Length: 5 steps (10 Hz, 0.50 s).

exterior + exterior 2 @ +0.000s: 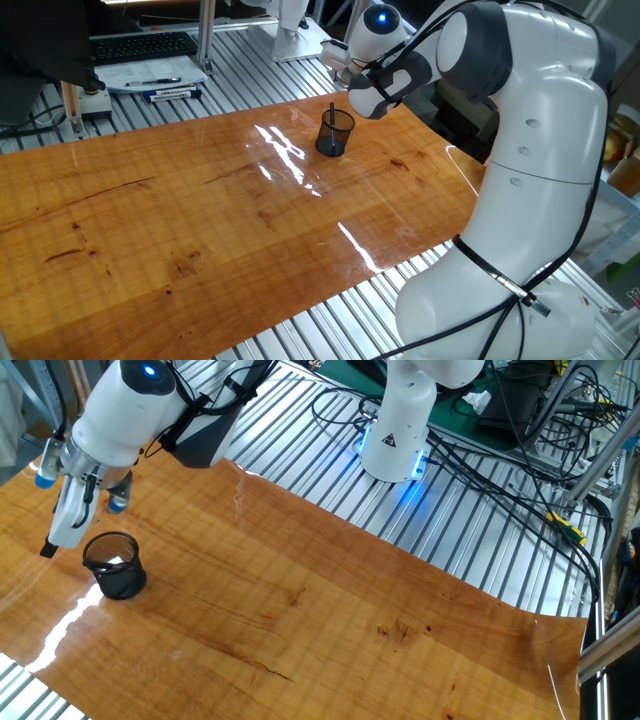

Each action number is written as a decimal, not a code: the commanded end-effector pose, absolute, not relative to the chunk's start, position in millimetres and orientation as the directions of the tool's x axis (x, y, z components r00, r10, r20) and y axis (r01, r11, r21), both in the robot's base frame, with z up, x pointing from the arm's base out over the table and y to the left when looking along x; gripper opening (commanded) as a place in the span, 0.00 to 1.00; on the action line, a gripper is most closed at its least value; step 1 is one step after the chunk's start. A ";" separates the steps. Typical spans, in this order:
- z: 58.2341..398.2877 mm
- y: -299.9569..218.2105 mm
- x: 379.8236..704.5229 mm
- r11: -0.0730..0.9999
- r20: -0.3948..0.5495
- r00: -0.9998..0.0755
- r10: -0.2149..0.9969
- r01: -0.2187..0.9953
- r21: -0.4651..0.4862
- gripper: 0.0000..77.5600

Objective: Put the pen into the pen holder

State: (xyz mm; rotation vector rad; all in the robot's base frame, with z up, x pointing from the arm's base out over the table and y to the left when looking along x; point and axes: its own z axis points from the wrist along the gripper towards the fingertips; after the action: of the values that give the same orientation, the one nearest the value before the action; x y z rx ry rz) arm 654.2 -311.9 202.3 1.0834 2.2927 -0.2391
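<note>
Black wire mesh forms the pen holder (336, 133), which stands upright on the wooden table (200, 230) in the upper middle of one fixed view. The pen (332, 114) shows as a thin dark stick rising from the holder's left rim, its long axis close to vertical, its lower part seemingly inside the cup. The gripper (345, 78) hangs just above and to the right of the pen's top. From this side its fingers are too small and crowded to judge, so whether they touch the pen cannot be told here.

From the other fixed view, the holder (116, 565) sits at the left edge of the frame, and the gripper (62, 530) hovers just above and left of its rim. The white gripper body points down to the left of the cup. A small dark tip shows at the lower end of the fingers, which is the gripper's own fingertip, lying to the left of the rim; inside the cup the mesh hides any shaft. How wide the fingers are parted cannot be told from this side either, but they do not grip the pen.

The relation that matters is the upright pen in the cup, beside the fingers. Judging by that, the next move is probably a straight lift away, since the pen is free of the fingers.
</note>
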 end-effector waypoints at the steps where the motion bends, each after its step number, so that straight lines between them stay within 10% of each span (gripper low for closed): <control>1: 253.6 -260.4 644.0 0.714 -0.318 -0.667 0.674 0.699 0.048 1.00; 5: 274.5 -227.9 632.5 0.821 -0.228 -0.810 0.541 0.567 -0.068 1.00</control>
State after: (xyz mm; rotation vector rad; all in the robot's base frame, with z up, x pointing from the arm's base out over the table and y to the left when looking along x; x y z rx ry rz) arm 642.9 -260.8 244.4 1.0170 2.5916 -0.1599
